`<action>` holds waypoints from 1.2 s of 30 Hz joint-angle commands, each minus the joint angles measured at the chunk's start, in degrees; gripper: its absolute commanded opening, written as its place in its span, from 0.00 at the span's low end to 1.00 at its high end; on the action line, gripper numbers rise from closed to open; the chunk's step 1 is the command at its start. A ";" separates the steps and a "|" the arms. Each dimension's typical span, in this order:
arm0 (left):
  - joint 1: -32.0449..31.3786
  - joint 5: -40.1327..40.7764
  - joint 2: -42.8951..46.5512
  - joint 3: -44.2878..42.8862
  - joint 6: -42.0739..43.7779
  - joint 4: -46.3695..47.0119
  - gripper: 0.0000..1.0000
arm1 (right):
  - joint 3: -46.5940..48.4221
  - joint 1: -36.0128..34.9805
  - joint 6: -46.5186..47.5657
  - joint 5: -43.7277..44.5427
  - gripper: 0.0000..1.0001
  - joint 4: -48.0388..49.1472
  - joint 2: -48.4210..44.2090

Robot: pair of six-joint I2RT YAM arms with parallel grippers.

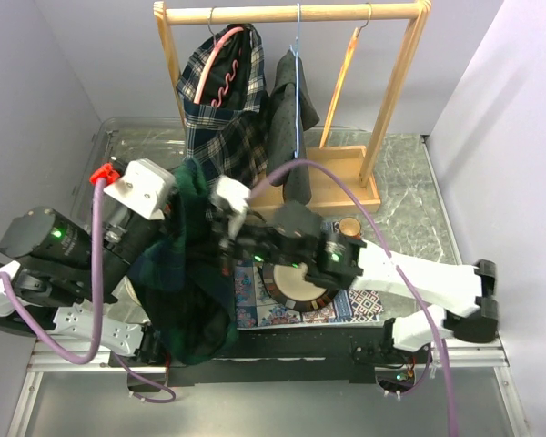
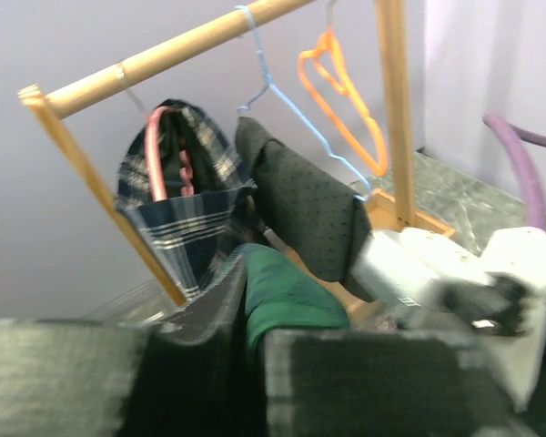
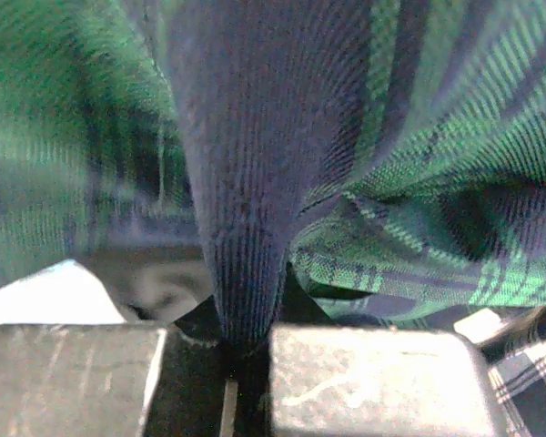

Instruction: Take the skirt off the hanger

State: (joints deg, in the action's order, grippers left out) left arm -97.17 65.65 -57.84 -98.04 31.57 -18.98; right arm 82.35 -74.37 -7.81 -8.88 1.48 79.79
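The skirt (image 1: 187,291) is dark green and navy plaid and hangs in a bunch at the front left, below both grippers and apart from the rack's hangers. My left gripper (image 1: 184,193) is just opening at its top edge; the left wrist view shows green cloth (image 2: 287,291) between the dark fingers (image 2: 191,364). My right gripper (image 1: 220,232) is shut on the skirt below the left one. The right wrist view shows a navy fold (image 3: 241,228) caught between the two pads (image 3: 373,382).
A wooden rack (image 1: 296,13) stands at the back on a wooden base (image 1: 350,177). It carries a pink hanger with a navy-white plaid garment (image 1: 220,114), a blue hanger with a dark grey garment (image 1: 296,118) and a bare orange hanger (image 1: 341,82). A patterned mat (image 1: 346,305) lies under the right arm.
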 commanded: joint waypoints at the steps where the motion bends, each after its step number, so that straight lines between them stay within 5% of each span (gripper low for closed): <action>1: 1.10 -7.02 -0.34 -0.22 -3.80 1.58 0.28 | -9.29 -0.25 -1.15 -0.44 0.00 12.85 -9.72; 2: 1.45 -7.46 -1.04 -0.22 -3.89 1.15 0.48 | -11.48 -0.16 -1.32 2.35 0.00 12.50 -12.52; 5: 7.05 -12.20 -3.23 -1.27 -6.25 -2.02 0.87 | -16.58 -0.34 -1.94 7.46 0.00 10.74 -19.37; 7: 10.92 -15.44 -4.46 -1.36 -7.92 -2.81 0.99 | -18.88 -0.34 -2.90 10.28 0.00 9.87 -23.08; 17: 44.38 -19.60 -2.19 -2.60 -20.40 -0.79 0.97 | -14.50 -0.16 0.87 10.12 0.00 -1.12 -31.27; 25: 61.37 -27.58 -1.57 -0.49 -35.92 -14.57 0.97 | -10.72 -0.16 0.79 10.73 0.00 -3.06 -29.44; 29: 77.43 -36.36 0.45 -0.05 -44.22 -23.02 0.97 | -1.26 -0.34 -0.09 9.85 0.00 -5.42 -23.20; 36: 83.28 -51.04 9.84 7.94 -47.48 -28.40 0.97 | 14.66 0.27 -3.96 15.04 0.00 -7.89 -10.46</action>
State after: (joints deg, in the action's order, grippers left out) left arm -14.87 25.71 -54.68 -94.06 -11.86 -43.68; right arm 88.09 -74.37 -9.13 2.92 -10.70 65.34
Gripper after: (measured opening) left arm 0.968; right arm 0.042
